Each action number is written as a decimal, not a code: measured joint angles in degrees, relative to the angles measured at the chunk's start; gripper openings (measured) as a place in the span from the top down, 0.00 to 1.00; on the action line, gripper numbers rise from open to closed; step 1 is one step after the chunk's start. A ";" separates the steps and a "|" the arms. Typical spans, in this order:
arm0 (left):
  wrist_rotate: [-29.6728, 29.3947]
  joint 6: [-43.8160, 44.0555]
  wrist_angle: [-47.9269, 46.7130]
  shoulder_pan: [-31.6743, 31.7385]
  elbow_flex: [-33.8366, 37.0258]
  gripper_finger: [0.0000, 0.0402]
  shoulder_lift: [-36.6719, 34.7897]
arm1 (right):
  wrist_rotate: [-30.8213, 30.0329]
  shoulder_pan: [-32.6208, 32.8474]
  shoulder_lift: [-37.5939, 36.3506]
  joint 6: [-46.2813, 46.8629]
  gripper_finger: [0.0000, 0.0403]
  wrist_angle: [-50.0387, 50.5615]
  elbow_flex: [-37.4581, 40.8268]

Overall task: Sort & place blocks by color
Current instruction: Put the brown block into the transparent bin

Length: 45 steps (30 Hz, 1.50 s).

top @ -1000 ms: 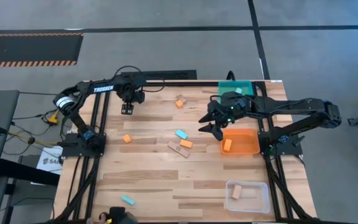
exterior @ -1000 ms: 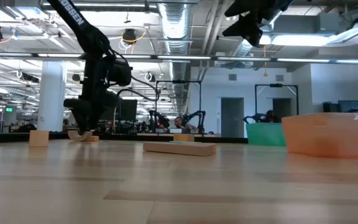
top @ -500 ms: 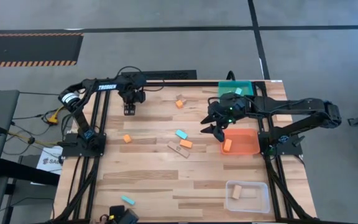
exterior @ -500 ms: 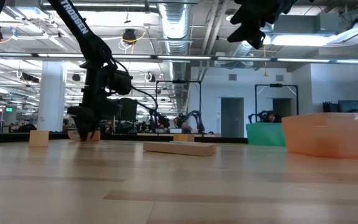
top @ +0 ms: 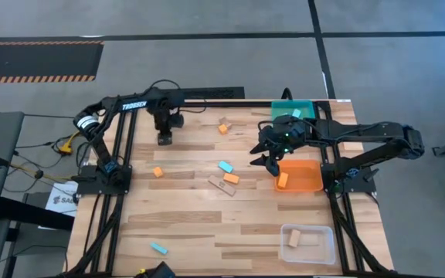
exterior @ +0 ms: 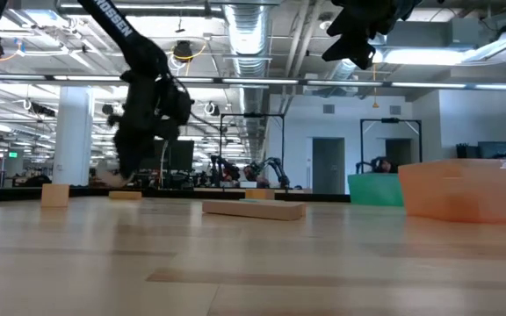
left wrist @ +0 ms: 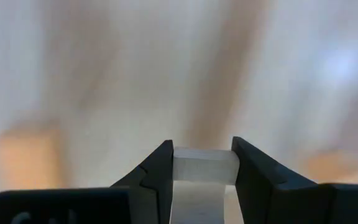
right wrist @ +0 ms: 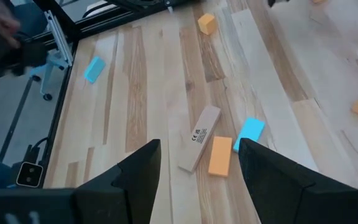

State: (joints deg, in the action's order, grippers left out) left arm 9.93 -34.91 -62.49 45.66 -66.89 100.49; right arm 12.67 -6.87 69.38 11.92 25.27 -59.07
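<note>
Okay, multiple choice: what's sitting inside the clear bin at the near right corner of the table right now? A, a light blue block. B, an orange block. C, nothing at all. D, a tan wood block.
D: in the high view the clear bin holds a single tan wood block, while the orange block lies in the orange bin.

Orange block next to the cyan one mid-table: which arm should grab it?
Right. Its tool is open and empty, hovering just beside the orange block and the orange bin. The left tool already grips a pale block.
</note>
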 joint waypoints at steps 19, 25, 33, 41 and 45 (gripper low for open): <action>49.39 27.83 44.51 -23.94 -5.73 0.75 -0.11 | 0.83 5.18 -0.33 14.99 0.41 5.91 0.02; 44.72 29.95 57.93 -31.17 -5.71 0.75 -0.11 | -3.03 13.92 -1.77 28.00 0.41 11.52 0.07; 35.52 26.89 63.58 -40.82 -5.71 0.75 -0.11 | -17.07 30.78 -3.27 50.49 0.41 12.59 0.07; 12.77 28.66 73.01 -52.22 -5.71 0.75 1.23 | -31.77 46.18 -3.48 66.42 0.41 13.46 0.07; 9.59 38.90 85.84 -55.18 -5.62 0.75 6.00 | -33.54 51.44 -3.47 68.22 0.41 12.91 0.04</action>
State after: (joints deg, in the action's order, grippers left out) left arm 19.52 3.99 23.35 -9.52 -72.51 106.49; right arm -20.88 44.56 65.92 80.14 38.17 -59.02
